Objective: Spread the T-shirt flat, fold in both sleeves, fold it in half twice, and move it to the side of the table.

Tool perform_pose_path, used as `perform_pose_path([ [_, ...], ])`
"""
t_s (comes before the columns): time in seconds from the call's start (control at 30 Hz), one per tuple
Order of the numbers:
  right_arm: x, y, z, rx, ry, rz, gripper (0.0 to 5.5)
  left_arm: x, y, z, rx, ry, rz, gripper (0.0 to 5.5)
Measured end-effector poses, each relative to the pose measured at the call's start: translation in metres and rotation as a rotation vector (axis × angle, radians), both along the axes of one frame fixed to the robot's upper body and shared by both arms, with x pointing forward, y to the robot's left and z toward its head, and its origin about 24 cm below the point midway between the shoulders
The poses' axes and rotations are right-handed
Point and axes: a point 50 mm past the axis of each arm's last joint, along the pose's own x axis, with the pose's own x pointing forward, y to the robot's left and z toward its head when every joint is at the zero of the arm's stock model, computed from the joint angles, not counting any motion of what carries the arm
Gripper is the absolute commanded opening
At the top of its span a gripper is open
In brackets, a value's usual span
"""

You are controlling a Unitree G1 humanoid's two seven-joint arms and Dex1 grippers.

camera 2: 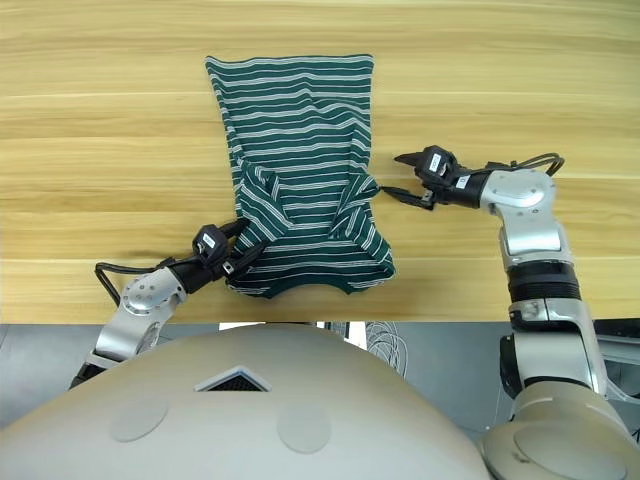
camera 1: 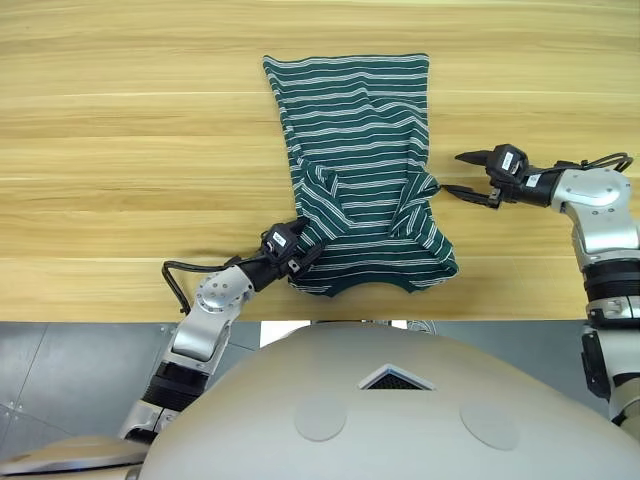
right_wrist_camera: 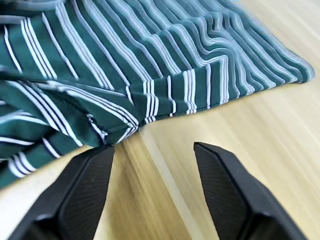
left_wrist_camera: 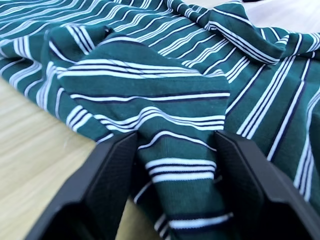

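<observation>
While the left gripper [camera 1: 304, 255], partly open, straddles the T-shirt [camera 1: 360, 130] at 7 o'clock, the right gripper [camera 1: 451, 172] gapes at 3 o'clock.

The left arm reaches in low with its elbow bent. The left gripper [camera 1: 306, 256] is at the T-shirt's [camera 1: 360, 150] near-left corner, its 2 fingers [left_wrist_camera: 107, 185] spread around a fold of cloth. The right gripper [camera 1: 452, 172] hovers just beside the T-shirt's right edge, fingers parted, tips pointing at it.
</observation>
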Motion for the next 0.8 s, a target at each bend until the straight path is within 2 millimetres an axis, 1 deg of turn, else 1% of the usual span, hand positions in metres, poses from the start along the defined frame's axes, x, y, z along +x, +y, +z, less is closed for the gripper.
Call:
perform_pose_path([
  [0.07,0.001,0.002,-0.003,-0.033,-0.009,0.022,2.96,0.000,0.000,0.000,0.001,0.000,-0.001,2.71],
  [0.23,0.001,0.012,-0.009,-0.039,-0.015,0.073,2.96,0.000,0.000,0.000,0.001,0.000,-0.002,2.71],
  [0.47,0.002,0.015,-0.009,-0.041,-0.027,0.090,2.96,0.000,0.000,0.000,0.001,0.000,-0.002,2.71],
  [0.53,0.003,0.017,-0.010,-0.034,-0.034,0.086,2.96,0.000,0.000,0.000,0.001,0.000,-0.002,2.71],
  [0.67,0.005,0.027,-0.009,0.017,-0.047,0.080,2.96,0.000,0.000,0.000,0.001,-0.001,-0.003,2.71],
  [0.8,0.007,0.031,-0.007,0.037,-0.058,0.075,2.96,0.000,0.000,0.000,0.001,0.000,-0.004,2.71],
])
